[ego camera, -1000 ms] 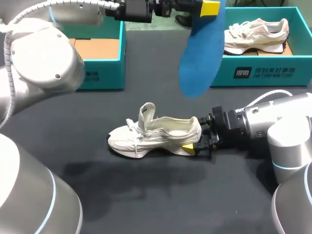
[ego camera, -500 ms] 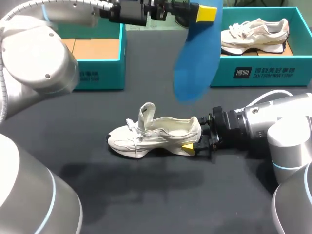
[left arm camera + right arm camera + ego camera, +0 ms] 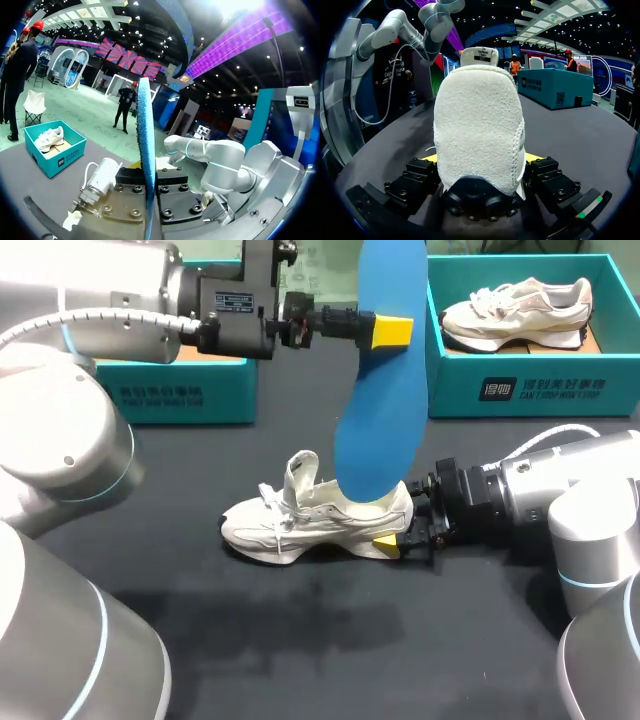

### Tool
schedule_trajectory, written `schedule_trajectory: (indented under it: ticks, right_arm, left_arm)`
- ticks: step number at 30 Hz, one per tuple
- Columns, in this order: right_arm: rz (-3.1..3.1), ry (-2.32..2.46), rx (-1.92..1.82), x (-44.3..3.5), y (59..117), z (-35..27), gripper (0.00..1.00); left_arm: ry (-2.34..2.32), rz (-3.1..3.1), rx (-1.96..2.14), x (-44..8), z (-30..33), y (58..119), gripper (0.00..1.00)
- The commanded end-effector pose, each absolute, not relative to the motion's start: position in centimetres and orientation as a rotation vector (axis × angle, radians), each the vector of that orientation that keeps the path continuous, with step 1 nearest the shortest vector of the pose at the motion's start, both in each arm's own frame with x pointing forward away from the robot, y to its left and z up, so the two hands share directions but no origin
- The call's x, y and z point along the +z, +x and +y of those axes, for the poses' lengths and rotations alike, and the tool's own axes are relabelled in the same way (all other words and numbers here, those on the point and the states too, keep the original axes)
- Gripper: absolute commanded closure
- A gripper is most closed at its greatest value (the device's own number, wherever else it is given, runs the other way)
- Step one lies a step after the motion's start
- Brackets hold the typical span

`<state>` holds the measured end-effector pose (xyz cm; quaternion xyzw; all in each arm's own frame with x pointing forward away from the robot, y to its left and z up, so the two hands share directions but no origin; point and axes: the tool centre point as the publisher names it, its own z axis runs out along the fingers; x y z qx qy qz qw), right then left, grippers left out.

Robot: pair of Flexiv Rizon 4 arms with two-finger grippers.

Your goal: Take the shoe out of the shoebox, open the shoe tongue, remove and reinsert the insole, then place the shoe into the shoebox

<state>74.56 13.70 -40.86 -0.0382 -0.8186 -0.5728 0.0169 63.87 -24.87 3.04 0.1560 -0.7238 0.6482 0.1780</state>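
Reinsertion step: left hand (image 3: 385, 330) clamps the blue insole (image 3: 378, 390) above the shoe (image 3: 315, 518), right hand (image 3: 402, 530) clamps its heel. Next, I'd say, feed the insole's tip inside.

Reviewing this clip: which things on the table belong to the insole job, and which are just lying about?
In the job: blue insole in the left gripper; white shoe, heel in the right gripper; left teal box or right shoebox, cannot tell which.
Lying about: second shoe, inside the right shoebox.
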Motion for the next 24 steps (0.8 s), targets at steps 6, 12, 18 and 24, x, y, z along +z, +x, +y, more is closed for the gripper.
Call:
schedule_trajectory:
  ticks: [6, 12, 18, 24]
  right_arm:
    - [-2.549, -0.12, -1.774, -41.0, 74.4, 13.9, 1.0]
    - [-2.551, -0.118, -1.768, -41.0, 74.4, 13.7, 1.0]
    - [-2.576, -0.113, -1.726, -40.8, 74.3, 13.2, 0.0]
    - [-2.627, -0.127, -1.631, -40.5, 74.0, 12.8, 0.0]
  left_arm:
    - [0.44, -2.044, 1.839, 2.6, -23.4, 63.3, 1.0]
    - [0.44, -2.044, 1.839, 2.6, -23.4, 63.3, 1.0]
    - [0.44, -2.044, 1.839, 2.6, -23.4, 63.3, 1.0]
    - [0.44, -2.044, 1.839, 2.6, -23.4, 63.3, 1.0]
